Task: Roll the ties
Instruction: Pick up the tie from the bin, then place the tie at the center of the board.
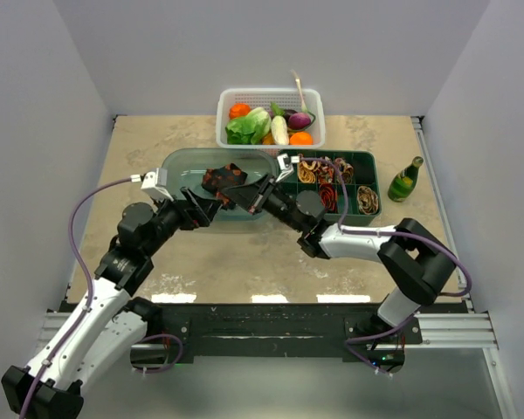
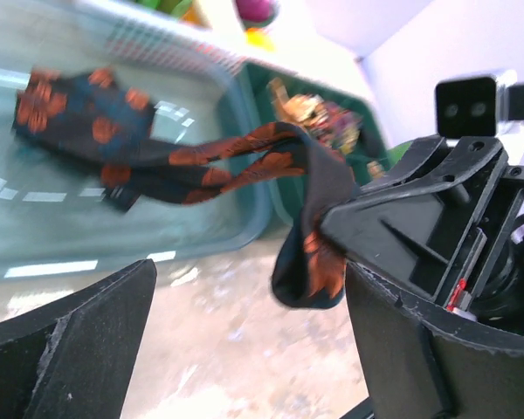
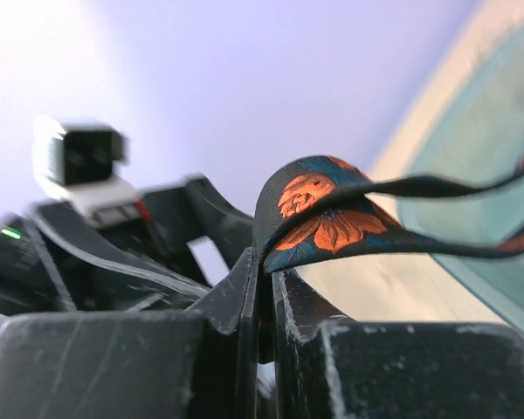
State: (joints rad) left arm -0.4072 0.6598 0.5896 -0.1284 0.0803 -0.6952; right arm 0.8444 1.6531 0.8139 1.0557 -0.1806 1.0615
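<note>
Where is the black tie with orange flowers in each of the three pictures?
Top view: tie centre, draped from the teal tub.
Left wrist: tie upper middle, trailing out of the tub.
Right wrist: tie centre, pinched in the right hand.
Shared landmark: the teal tub.

Top external camera sat high behind the arm bases, tilted down and forward across the table (image 1: 244, 262) to the back wall. The whole workspace was in frame, everything small.

Left wrist camera (image 3: 79, 157) looked out between the left fingers (image 2: 70, 349), rolled sideways, low and close over the teal tray (image 2: 244, 201). It faced the right wrist camera (image 2: 472, 105).

That right one sat almost against the right fingers (image 3: 375, 367) and aimed straight back at its partner, so I had two opposed close views.

All three views shared the black tie (image 1: 223, 177) and the tray edge.
</note>
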